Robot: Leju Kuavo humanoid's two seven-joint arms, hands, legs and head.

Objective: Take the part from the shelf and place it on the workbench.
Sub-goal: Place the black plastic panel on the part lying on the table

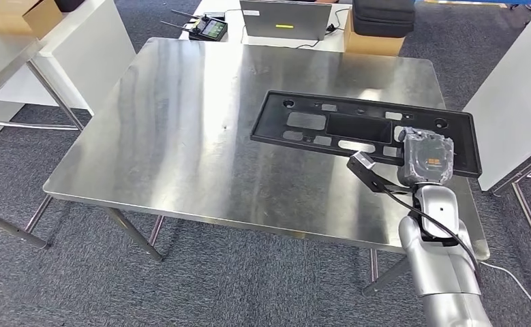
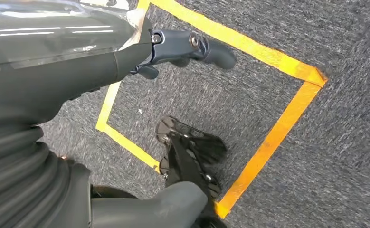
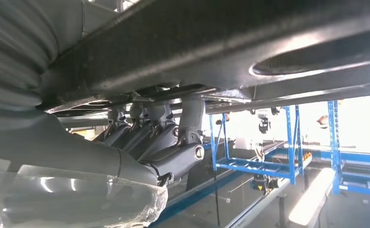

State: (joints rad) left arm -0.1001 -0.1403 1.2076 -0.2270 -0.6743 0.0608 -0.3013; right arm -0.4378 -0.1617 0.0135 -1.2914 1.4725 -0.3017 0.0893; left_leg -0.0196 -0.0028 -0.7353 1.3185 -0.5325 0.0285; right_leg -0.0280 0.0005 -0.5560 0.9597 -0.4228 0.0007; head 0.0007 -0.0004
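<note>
The part (image 1: 358,129) is a long black plastic panel with several cut-outs. It is held up over the right half of the steel workbench (image 1: 180,136), its right end reaching past the bench's right edge. My right hand (image 1: 427,158) grips that right end from the near side. In the right wrist view the fingers (image 3: 164,137) curl down onto the part's dark upper side. The part does not touch the benchtop. My left hand (image 2: 78,71) hangs over the carpet, its fingers (image 2: 192,47) apart and holding nothing.
Behind the bench stand a laptop (image 1: 284,19), a handheld controller (image 1: 208,28) and a black bag on a cardboard box (image 1: 382,17). A white table (image 1: 65,48) is at the left, a white panel (image 1: 514,95) at the right. Yellow tape (image 2: 278,137) marks the carpet.
</note>
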